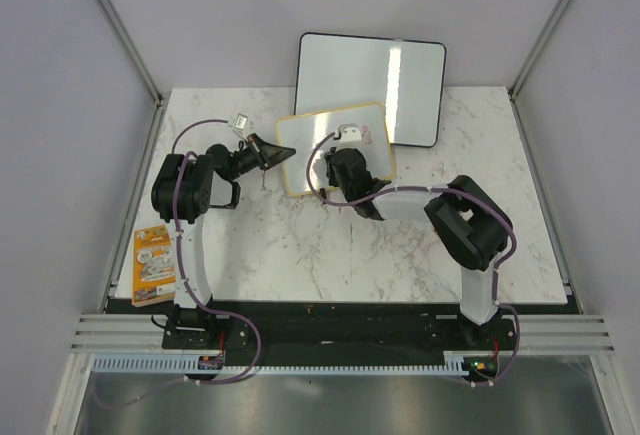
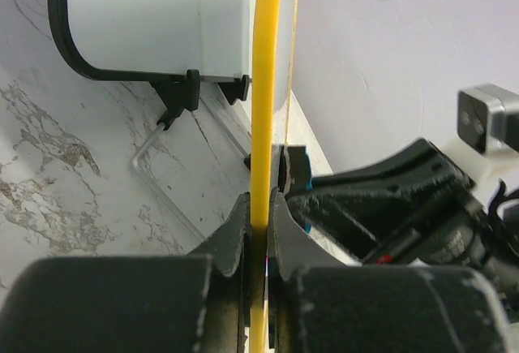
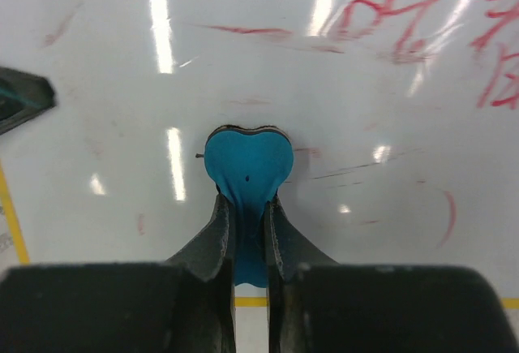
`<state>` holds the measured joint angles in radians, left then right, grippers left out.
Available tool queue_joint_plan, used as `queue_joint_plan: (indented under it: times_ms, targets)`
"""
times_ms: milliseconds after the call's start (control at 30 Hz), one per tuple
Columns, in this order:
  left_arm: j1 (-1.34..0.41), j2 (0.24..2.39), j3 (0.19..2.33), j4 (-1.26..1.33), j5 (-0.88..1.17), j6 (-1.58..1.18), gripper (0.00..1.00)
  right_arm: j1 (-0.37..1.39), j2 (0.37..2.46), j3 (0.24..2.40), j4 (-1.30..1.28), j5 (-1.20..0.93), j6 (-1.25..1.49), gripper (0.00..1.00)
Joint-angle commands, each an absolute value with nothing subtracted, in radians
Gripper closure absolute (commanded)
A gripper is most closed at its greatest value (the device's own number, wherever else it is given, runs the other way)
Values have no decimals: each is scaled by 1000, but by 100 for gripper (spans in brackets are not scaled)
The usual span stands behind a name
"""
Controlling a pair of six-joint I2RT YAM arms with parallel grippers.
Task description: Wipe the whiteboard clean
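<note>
The left gripper [image 2: 258, 207] is closed almost completely, its two black fingers pinching the thin pale yellow frame at the left edge of the small rectangular whiteboard [image 2: 263, 85]. The right gripper [image 3: 250, 207] is closed to a narrow gap around the lower tail of a single blue heart-shaped eraser [image 3: 247, 162]. The rounded top of the eraser rests against the white writing surface [image 3: 324, 85]. Red handwritten marks [image 3: 381, 20] run across the upper part of that surface in the right wrist view, with fainter red smudges lower down and to the left. From above, the small whiteboard [image 1: 310, 150] sits at a slant toward the rear middle of the white marble table [image 1: 300, 255]. The left gripper [image 1: 268, 150] is at its left edge and the right gripper [image 1: 352, 170] is over its face. The board is lifted, not lying flat. There are two boards in all. The second is a larger white board with a black frame [image 1: 370, 85] just behind the small one, and its lower left corner is overlapped by the small board. One orange printed packet [image 1: 152, 265] lies at the table's near left edge, well apart from the boards. Two arms are mounted along the near edge.
</note>
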<state>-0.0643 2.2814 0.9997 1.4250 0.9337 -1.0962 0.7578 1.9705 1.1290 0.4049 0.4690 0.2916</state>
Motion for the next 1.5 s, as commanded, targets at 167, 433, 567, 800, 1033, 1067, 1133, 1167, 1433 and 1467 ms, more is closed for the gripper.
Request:
queue_joint_plan:
  times_ms: [167,433,567,800,1033,1067,1133,1167,1433,1467]
  targets:
    - [-78,2304,985,1663,1016,-1043,98,646,2014,1057,170,557,233,100]
    - [-78,2306,985,1663,1017,-1043,98,914,2152,1273,138,488,95,100]
    - [-78,2307,986,1663,1014,-1045,98,963,2175,1333,117,488,60,100]
    - [-78,2307,986,1663,1016,-1045,98,922,2169,1313,114,515,110,100]
    - [-78,2307,988,1663,1017,-1048,98,697,2082,1163,156,480,221,100]
    - [-78,2309,988,1663,1017,-1048,98,680,2073,1155,161,480,227,100]
    - [-78,2309,988,1663,1019,-1048,98,640,2057,1147,167,486,235,100]
    - [-77,2309,986,1663,1017,-1046,98,632,2053,1146,167,501,239,100]
    - [-78,2309,988,1663,1017,-1049,98,568,2059,1124,91,620,310,100]
    - [-78,2310,988,1663,1016,-1049,98,568,2057,1118,92,617,307,100]
